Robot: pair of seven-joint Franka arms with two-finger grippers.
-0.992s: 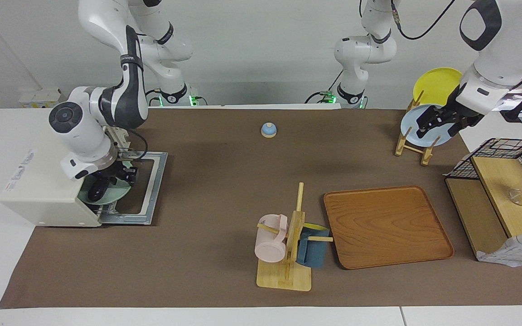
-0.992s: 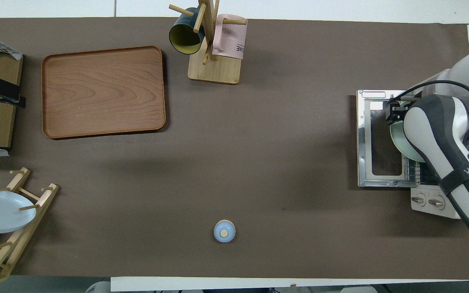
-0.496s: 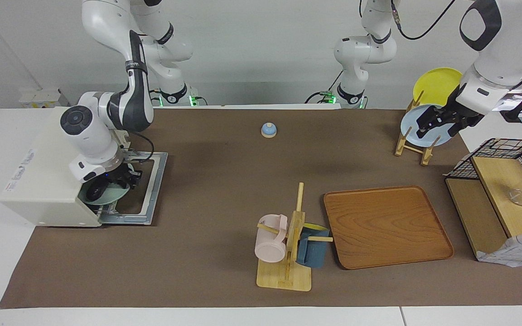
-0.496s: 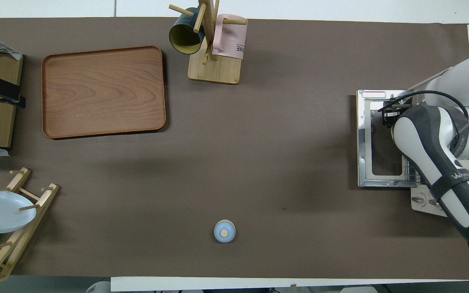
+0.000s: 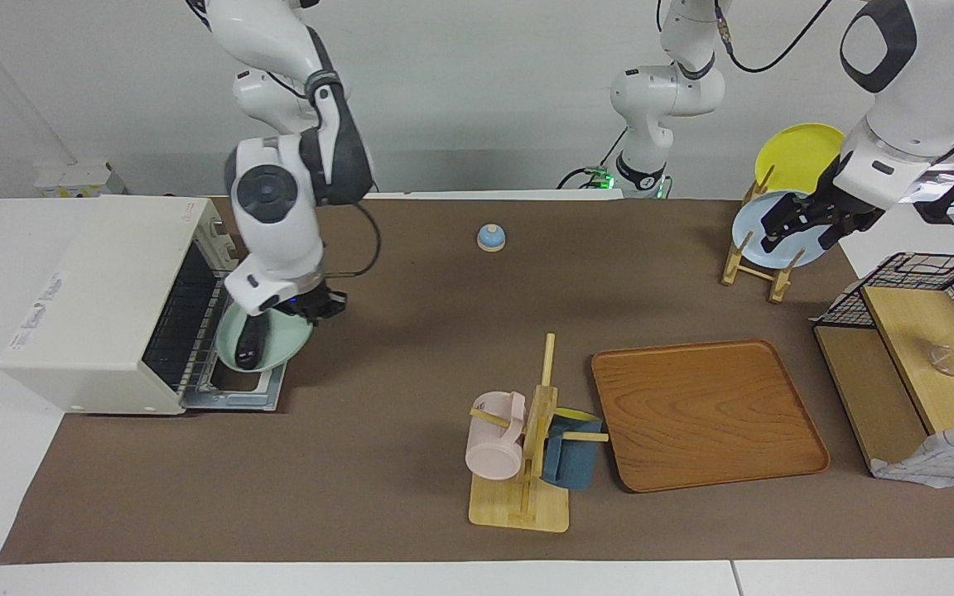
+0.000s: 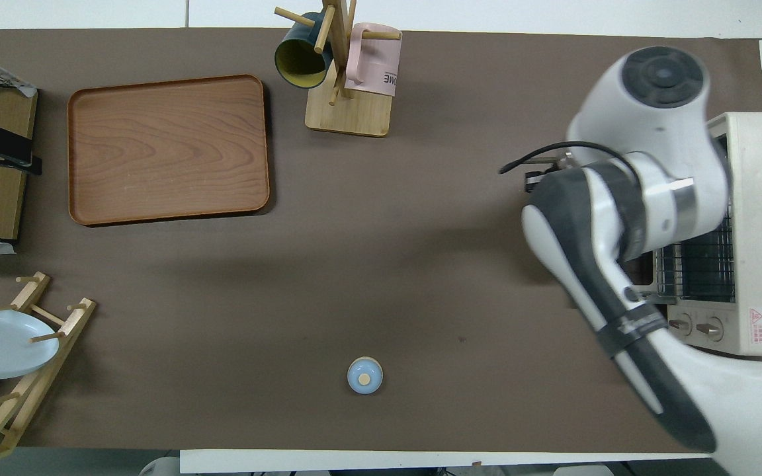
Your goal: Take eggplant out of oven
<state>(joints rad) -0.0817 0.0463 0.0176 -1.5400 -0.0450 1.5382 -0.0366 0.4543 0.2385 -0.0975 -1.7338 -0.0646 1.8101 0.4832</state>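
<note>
The desk (image 5: 411, 497), under a brown matte cover, carried everything. The boxy cream oven (image 5: 104, 281) sat at the right arm's end, its glass door (image 5: 233, 396) folded down flat and the wire rack showing inside. A smooth, grained wooden tray (image 5: 709, 414) with rounded corners lay toward the left arm's end, well apart from the oven.

Above the open door hung a shallow, round, glossy pale green plate (image 5: 278, 341). Your right pincer (image 5: 317, 306) was clamped on the part of its rim turned away from the oven.

The eggplant (image 5: 250, 349) was already out of the oven. It lay on that plate, dark, slender and smooth. It lay on the oven side of the pincer and lower than it. Its long axis ran roughly toward and away from the robots, across the line of your pull. The plate looked tipped, so I judged the eggplant could roll or slide if you swung fast. From overhead, the arm hid both plate and eggplant.

Your right arm was the only one in reach. Your left pincer (image 5: 804, 225) waited high over the wooden crate beside the tray, fingers apart and holding nothing.
</note>
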